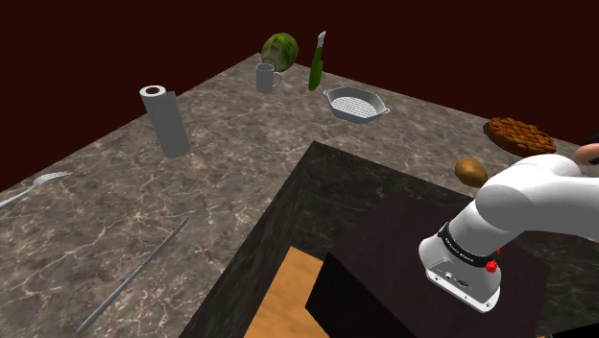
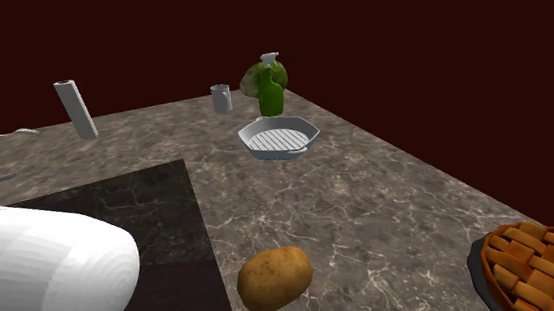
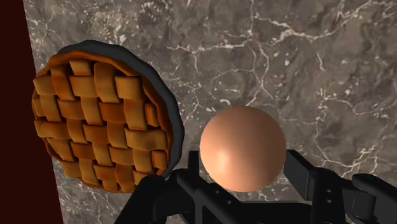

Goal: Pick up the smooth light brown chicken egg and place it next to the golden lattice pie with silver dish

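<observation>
In the wrist view a smooth light brown egg (image 3: 242,147) sits between my black fingers, which press on both its sides. My gripper (image 3: 242,177) is shut on it above the marbled counter (image 3: 305,57). The golden lattice pie (image 3: 95,118) in its dark-rimmed dish lies just beside the egg, a narrow strip of counter between them. The shoulder view shows the pie (image 1: 519,134) at the far right of the counter, with the egg (image 1: 590,151) peeking in at the frame's edge past my white arm (image 1: 538,202). The pie (image 2: 543,266) fills the second exterior view's lower right corner.
A brown potato (image 1: 469,171) lies near the pie, beside a dark cooktop (image 1: 365,182). Farther off stand a grey ridged pan (image 1: 355,103), green bottle (image 1: 316,62), mug (image 1: 267,77), green melon (image 1: 280,50) and paper roll (image 1: 165,120). The counter edge runs right behind the pie.
</observation>
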Action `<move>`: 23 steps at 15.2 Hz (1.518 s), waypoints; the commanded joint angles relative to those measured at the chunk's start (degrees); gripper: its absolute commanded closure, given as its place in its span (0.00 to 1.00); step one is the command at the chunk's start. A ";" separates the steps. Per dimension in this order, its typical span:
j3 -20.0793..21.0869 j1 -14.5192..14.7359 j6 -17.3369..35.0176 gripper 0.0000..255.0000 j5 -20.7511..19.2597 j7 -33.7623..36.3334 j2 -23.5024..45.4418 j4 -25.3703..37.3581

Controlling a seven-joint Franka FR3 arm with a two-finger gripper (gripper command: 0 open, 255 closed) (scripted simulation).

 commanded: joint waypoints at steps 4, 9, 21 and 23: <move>-2.82 0.38 2.82 1.00 -2.06 0.14 -0.71 -1.85; -5.81 1.06 5.47 1.00 -4.14 0.28 -1.37 -3.22; -9.16 2.04 8.22 1.00 -6.46 0.46 -2.10 -4.32; -9.16 2.04 8.22 0.00 -6.46 0.46 -2.10 -4.32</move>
